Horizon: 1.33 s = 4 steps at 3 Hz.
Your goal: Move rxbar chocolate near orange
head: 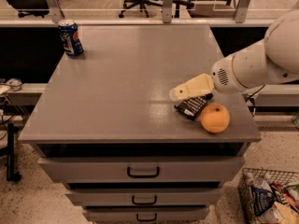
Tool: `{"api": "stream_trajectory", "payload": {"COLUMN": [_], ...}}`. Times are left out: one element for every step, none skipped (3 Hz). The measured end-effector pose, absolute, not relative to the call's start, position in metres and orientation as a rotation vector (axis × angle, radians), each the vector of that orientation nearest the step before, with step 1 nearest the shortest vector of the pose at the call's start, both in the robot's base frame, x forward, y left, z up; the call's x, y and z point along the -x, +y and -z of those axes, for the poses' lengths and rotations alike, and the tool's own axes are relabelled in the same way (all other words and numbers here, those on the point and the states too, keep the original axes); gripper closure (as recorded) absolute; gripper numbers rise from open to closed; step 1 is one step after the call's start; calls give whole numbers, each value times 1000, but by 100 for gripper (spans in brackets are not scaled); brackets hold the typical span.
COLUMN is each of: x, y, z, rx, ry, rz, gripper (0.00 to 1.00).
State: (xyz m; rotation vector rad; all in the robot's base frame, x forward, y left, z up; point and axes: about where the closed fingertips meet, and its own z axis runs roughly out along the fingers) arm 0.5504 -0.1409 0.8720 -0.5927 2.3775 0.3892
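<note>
there is one orange [215, 118], one snack bar [191, 107] and one can [71, 38] on one table [131, 78], one gripper [176, 94] just above the snack bar, and three drawers [142, 169].

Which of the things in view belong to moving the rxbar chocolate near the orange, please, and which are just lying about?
Job: rxbar chocolate, beside the orange; hand, right by the bar.
Lying about: blue soda can at a far corner; wire basket on the floor.
</note>
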Motion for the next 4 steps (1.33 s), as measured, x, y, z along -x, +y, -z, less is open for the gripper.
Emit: {"api": "stream_trajectory", "payload": {"x": [-573, -612, -649, -682], "y": [-145, -152, -147, -147], "z": [-890, -908, -914, -930], "rx": [629, 681, 803, 953], "ry": [2306, 2186, 2061, 1907], "rz": [-389, -473, -575, -581], "gripper": [0, 0, 0, 0]}}
